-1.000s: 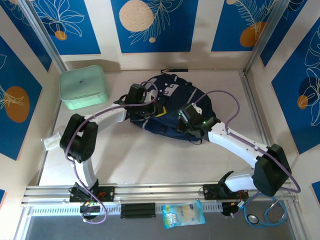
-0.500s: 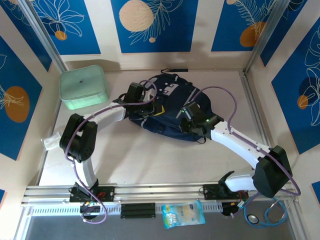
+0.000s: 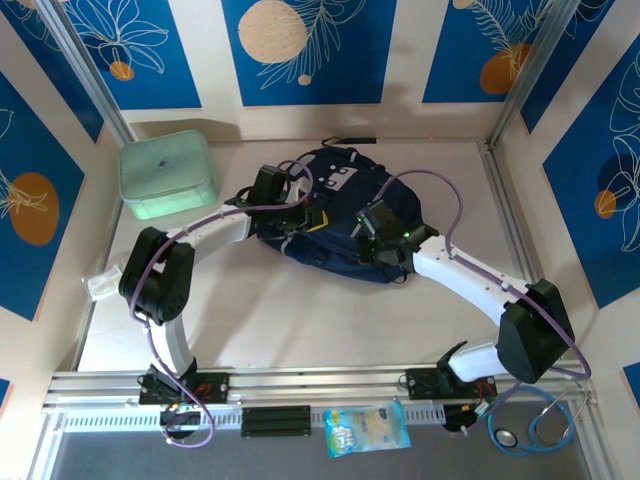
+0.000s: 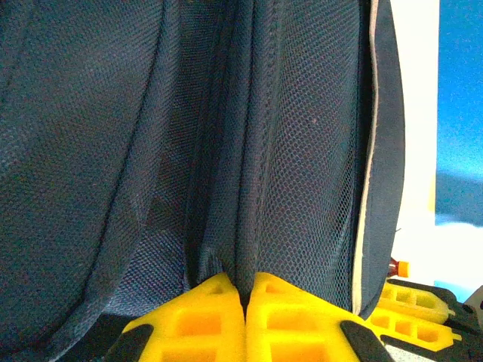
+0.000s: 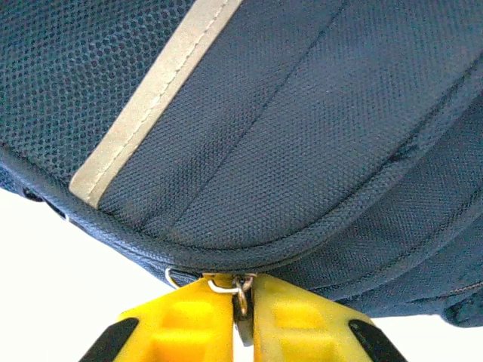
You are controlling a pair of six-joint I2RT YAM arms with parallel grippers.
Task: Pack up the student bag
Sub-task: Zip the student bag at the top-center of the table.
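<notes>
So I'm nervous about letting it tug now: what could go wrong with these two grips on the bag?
The right end effector pinches the small metal zipper pull at its very fingertips, so it could slip free under tension. The left end effector grips a thin fold of mesh on the student bag. That fold may slide out, and the bag might drag along instead of the zip running.
</notes>
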